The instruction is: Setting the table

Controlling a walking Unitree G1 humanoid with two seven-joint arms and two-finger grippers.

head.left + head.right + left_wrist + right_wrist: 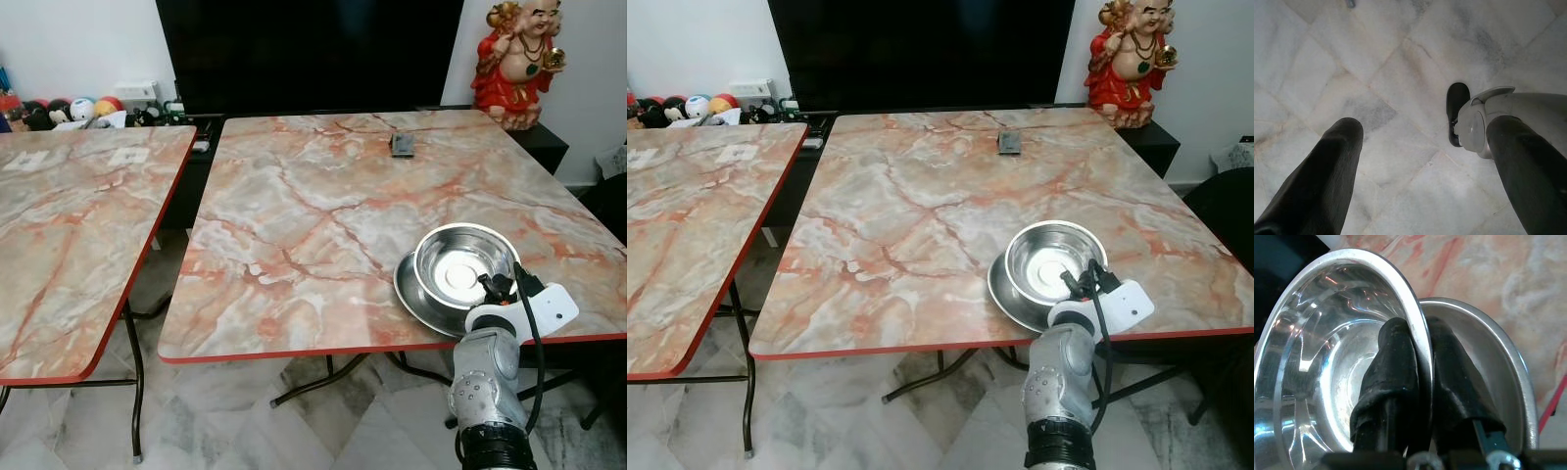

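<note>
A shiny steel bowl (pixel 460 262) is held tilted just above a flat steel plate (pixel 416 294) near the front right edge of the marble table (pixel 323 215). My right gripper (pixel 495 287) reaches up from below that edge and is shut on the bowl's near rim. In the right wrist view, one black finger (pixel 1396 367) is inside the bowl (pixel 1327 333) and the other is outside it, above the plate (pixel 1484 342). My left gripper (pixel 1427 127) hangs idle and open over the marble floor, beside my own foot (pixel 1457 120).
A second marble table (pixel 69 225) stands to the left across a narrow gap. A small dark object (pixel 403 145) lies at the far side of the main table. Behind are a black TV (pixel 313 49), a red statue (pixel 514 59) and a dark chair (pixel 607 206).
</note>
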